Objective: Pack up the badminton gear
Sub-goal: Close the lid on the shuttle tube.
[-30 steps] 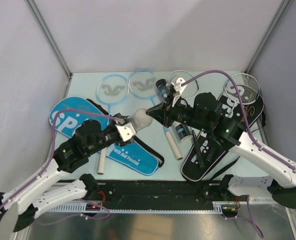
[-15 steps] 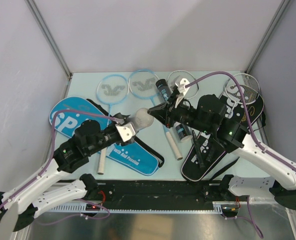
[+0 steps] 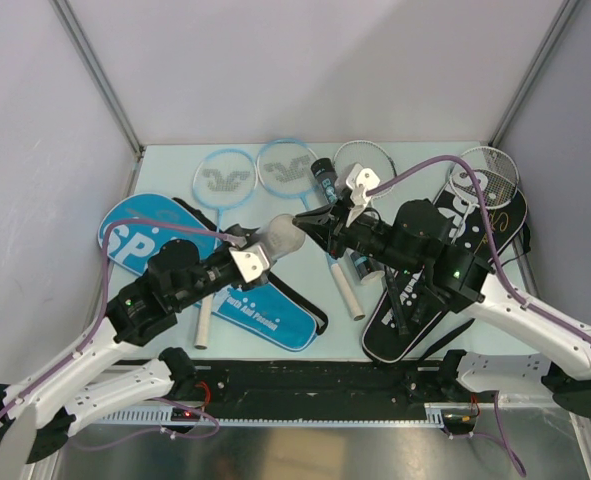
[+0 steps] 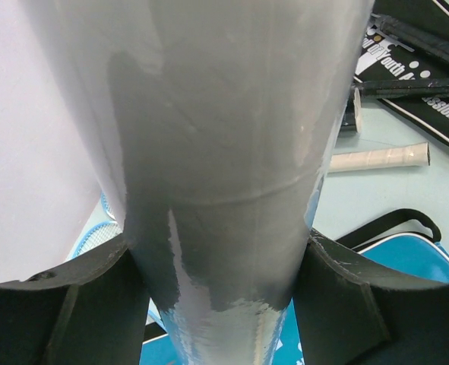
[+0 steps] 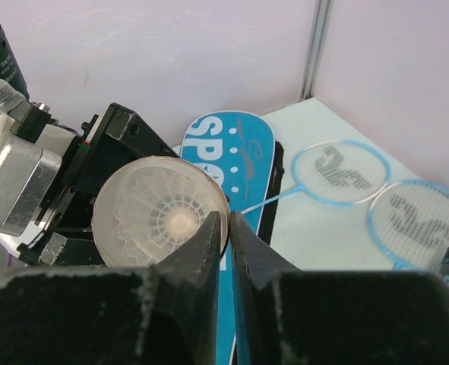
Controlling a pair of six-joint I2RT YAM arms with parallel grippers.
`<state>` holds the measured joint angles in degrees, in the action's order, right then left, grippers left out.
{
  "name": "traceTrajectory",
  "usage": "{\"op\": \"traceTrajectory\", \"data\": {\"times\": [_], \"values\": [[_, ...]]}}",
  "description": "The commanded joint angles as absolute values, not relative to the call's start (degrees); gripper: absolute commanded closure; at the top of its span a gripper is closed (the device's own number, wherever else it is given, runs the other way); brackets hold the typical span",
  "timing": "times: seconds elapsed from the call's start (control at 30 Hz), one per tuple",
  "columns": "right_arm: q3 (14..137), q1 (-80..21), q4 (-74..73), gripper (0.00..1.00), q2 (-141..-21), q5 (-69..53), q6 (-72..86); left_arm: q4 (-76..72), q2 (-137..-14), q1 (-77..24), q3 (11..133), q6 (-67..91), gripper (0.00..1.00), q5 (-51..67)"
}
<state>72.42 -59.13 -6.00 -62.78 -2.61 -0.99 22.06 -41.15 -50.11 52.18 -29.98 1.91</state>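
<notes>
Right wrist view: right gripper (image 5: 224, 228) has its fingers pinched almost together, only a slit, w/ nothing visible b/w them. The tips sit right at the mouth rim of the white tube (image 5: 102, 228). A white plastic shuttlecock (image 5: 167, 217) is seated inside the tube, skirt facing the camera. Left gripper (image 3: 253, 258) clamps the tube around its body and holds it off the table, mouth aimed at the right arm.

Risks, as I judge them:
- A right-finger nudge on the rim could twist the tube in the left grip, since it's a smooth round wall held only at two sides.
- An off-centre push could crush or bend the skirt.
- If the mouth dips, the shuttlecock may slide out over the blue cover (image 3: 135, 240).

Hard to make out:
- Left wrist view is nearly all tube, so contact at the pads isn't clear.
- Can't tell how many shuttlecocks are stacked behind the front one.
- No tube cap seen.
- Right arm hides part of the black cover (image 3: 415, 300) and the silver rackets' (image 3: 490, 170) shafts.
- Light-blue rackets (image 3: 222, 178) lie at the far edge, not yet packed.
</notes>
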Motion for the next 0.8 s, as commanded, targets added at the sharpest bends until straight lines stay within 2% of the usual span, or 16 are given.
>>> {"op": "traceTrajectory", "data": {"times": [0.0,0.23,0.3,0.4,0.47,0.77], "values": [[72.22,-60.25,3.68,0.9,-60.51,-1.89,-5.86,20.4,-40.97,-50.02,53.07,-30.05,0.52,1.55],[71.24,-60.74,5.29,0.93,-60.5,-3.23,-7.74,20.45,-41.05,-50.02,53.21,-30.09,0.52,1.58],[71.14,-60.76,5.5,0.89,-60.41,-3.71,-7.76,20.45,-41.07,-50.04,53.2,-30.11,0.52,1.52],[71.15,-60.81,5.3,0.69,-60.11,-6.46,-8.28,20.45,-41.03,-50.06,53.24,-30.03,0.52,1.62],[71.12,-60.86,4.62,0.64,-60.09,-7.46,-9.01,20.52,-40.97,-50.04,53.43,-30.05,0.52,1.81],[71.15,-60.91,1.33,0.65,-61.14,-8.24,-13.7,20.85,-41.02,-50.07,54.18,-29.99,0.52,3.49]]}}
